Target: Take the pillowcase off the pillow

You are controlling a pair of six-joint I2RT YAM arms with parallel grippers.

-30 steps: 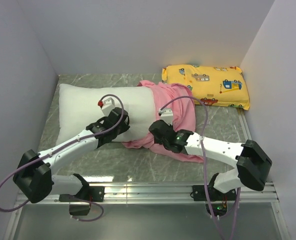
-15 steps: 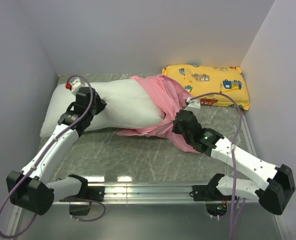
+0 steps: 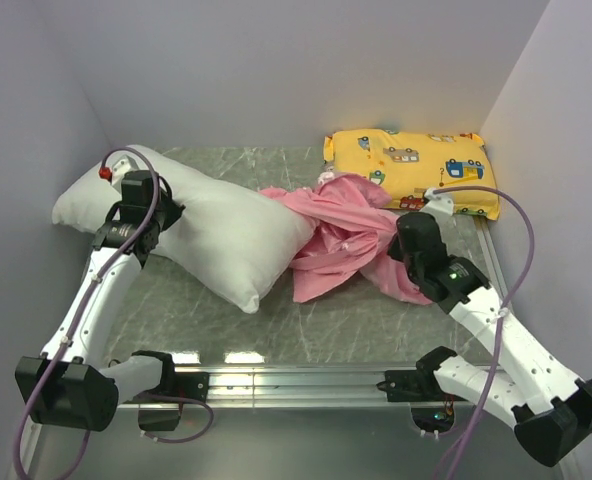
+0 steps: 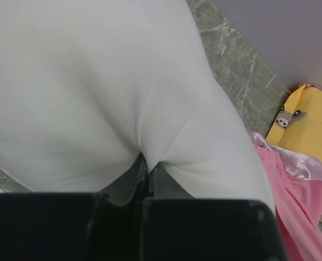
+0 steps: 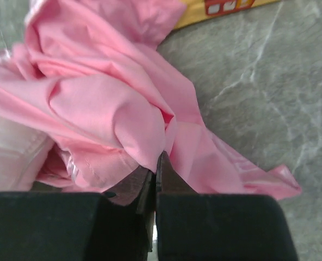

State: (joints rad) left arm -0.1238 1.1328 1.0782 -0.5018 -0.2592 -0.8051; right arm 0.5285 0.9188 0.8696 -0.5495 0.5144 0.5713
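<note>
The plain white pillow (image 3: 211, 225) lies at the left of the table, tilted, with no pink cover on it. My left gripper (image 3: 144, 205) is shut on a pinch of the pillow (image 4: 123, 98) near the middle of its length. The pink satin pillowcase (image 3: 341, 235) lies crumpled in the middle, its left edge touching the pillow's right corner. My right gripper (image 3: 401, 240) is shut on a fold of the pillowcase (image 5: 106, 103) at its right side, well above the table.
A smaller yellow pillow (image 3: 416, 170) printed with cartoon vehicles lies at the back right, its edge also in the left wrist view (image 4: 308, 125). Walls close in at the left, back and right. The grey marble table (image 3: 316, 320) shows bare in front.
My left gripper pulled the pillow left and back; my right gripper pulled the pillowcase right. The pillow has come out of the pink cover, which now lies bunched beside it.
</note>
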